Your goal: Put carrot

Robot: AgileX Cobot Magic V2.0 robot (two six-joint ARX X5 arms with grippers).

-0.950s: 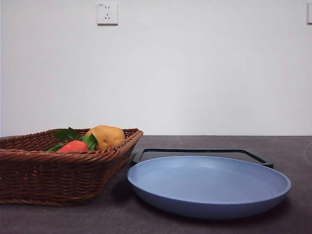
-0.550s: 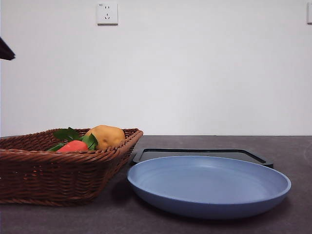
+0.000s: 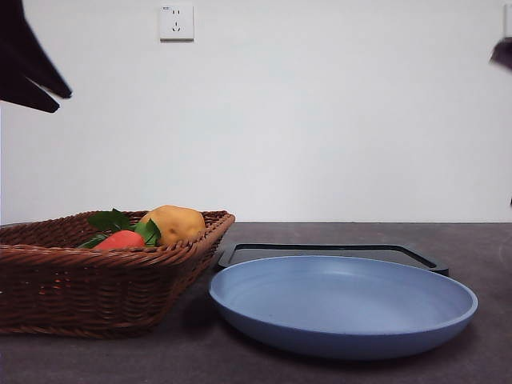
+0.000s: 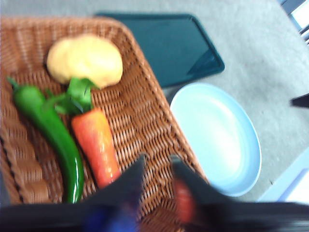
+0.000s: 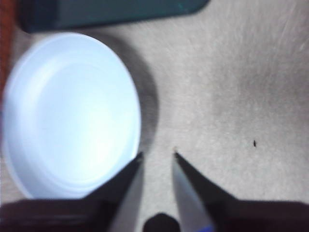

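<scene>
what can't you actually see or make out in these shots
- Carrot: in the front view the basket wall hides all but its top; the left wrist view shows it whole.
- Green pepper: out of sight in the front view, behind the same wall.
- Tray: the blue plate covers its near part in the front view.
- Left gripper: motion blur smears it in the left wrist view.
- Right gripper: only a dark tip at the front view's top corner.

1. Front view: the wicker basket (image 3: 104, 276) rim hides most of the carrot (image 3: 120, 239); only a red-orange top and leaves show.
2. The green pepper (image 4: 50, 133) is barely visible there.
3. The left gripper (image 4: 157, 164) is in focus, its base cut off.
4. The dark tray (image 3: 332, 253) sits half hidden behind the blue plate (image 3: 344, 304).
</scene>
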